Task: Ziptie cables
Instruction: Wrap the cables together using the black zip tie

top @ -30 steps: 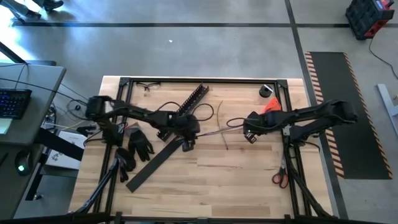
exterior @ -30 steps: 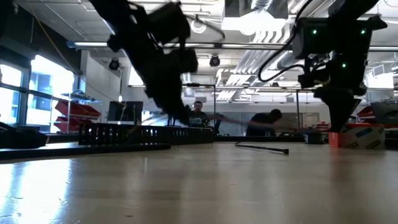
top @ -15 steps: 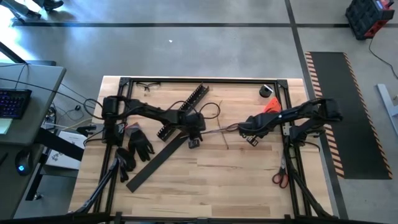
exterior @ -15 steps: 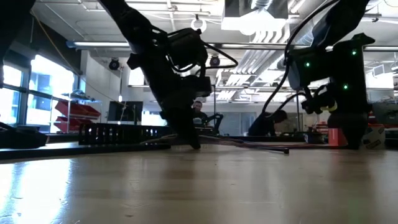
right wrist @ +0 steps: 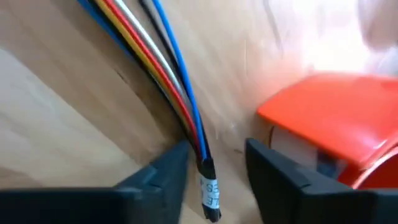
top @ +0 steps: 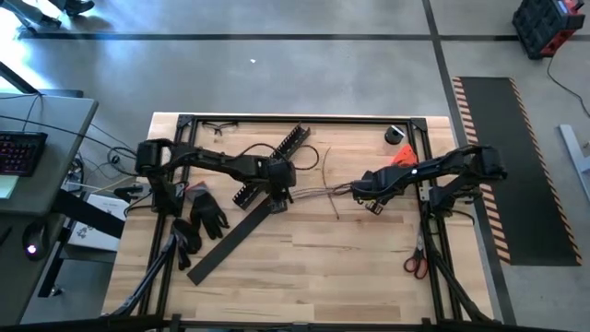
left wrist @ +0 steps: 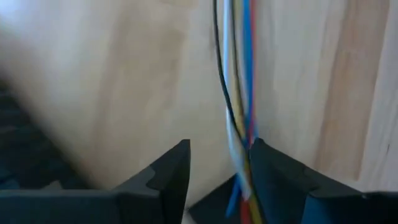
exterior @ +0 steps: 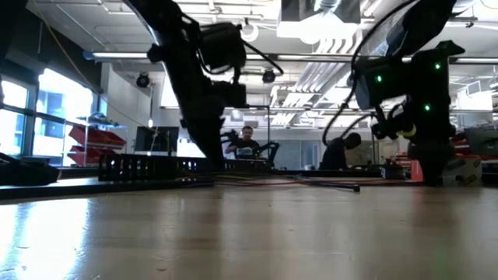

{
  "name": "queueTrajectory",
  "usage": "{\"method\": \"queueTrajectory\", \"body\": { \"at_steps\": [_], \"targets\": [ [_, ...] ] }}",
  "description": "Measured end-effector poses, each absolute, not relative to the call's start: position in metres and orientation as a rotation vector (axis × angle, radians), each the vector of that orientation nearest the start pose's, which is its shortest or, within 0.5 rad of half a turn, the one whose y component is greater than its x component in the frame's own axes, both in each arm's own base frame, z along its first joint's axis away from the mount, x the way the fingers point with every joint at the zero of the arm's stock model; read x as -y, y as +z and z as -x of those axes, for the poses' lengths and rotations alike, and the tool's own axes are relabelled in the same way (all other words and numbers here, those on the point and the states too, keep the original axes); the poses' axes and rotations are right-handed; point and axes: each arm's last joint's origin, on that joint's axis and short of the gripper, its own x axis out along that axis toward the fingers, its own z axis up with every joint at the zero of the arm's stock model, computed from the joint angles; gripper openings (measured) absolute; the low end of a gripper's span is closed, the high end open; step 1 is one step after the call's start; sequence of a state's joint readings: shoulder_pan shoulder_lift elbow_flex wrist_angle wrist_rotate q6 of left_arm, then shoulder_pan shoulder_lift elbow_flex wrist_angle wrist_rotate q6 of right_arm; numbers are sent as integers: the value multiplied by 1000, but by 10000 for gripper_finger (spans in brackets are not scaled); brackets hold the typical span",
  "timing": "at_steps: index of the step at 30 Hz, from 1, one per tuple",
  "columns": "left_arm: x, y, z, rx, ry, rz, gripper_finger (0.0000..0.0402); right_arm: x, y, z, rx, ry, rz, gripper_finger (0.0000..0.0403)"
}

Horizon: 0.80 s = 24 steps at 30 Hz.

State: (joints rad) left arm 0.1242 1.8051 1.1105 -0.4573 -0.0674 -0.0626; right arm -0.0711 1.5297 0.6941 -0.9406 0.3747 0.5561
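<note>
High view: the cables are lying on the wooden bench as a thin bundle stretched between the left gripper and the right gripper. Both sets of fingers are sitting hidden under the arms' own dark bodies here, so their spread is hard to make out. A black slotted channel is lying just behind the left gripper, a flat black strip is angling toward the near-left, black gloves are resting beside it, and red-handled scissors are lying by the right edge.

Low view: both arms are showing as dark silhouettes; the cables are appearing only as a faint line flat on the bench. People are standing far behind, blurred.

Left wrist view: the left gripper is standing with its fingers spread, the coloured cables running between them but pressed only against one finger, unpinched.

Right wrist view: the right gripper fingers are spread apart too; the labelled cable end is lying loose in the gap. An orange object is sitting near, cut off by the frame.
</note>
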Motion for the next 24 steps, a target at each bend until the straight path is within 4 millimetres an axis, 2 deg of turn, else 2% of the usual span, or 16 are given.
{"method": "queueTrajectory", "body": {
  "at_steps": [3, 6, 9, 11, 14, 16, 19, 24],
  "targets": [
    [-46, 178, -336, -1135, 278, 47, 148, 25, 149, -201, -1574, -759, -106, 193],
    [-47, 194, -332, -1082, 302, 37, 144, 25, 170, -208, -1478, -666, -91, 216],
    [-48, 198, -333, -1043, 280, 54, 139, 20, 186, -218, -1341, -451, -60, 220],
    [-47, 196, -335, -1002, 248, 48, 136, 14, 190, -225, -1228, -275, -44, 217],
    [-46, 186, -339, -918, 192, 52, 132, 3, 185, -233, -1072, -97, -52, 204],
    [-45, 178, -339, -869, 150, 77, 130, -5, 178, -237, -1002, -67, -102, 191],
    [-42, 171, -341, -808, 106, 111, 129, -19, 164, -243, -983, -108, -169, 172],
    [-31, 164, -344, -747, 78, 19, 128, -44, 138, -250, -1030, -256, -114, 143]
  ]
}}
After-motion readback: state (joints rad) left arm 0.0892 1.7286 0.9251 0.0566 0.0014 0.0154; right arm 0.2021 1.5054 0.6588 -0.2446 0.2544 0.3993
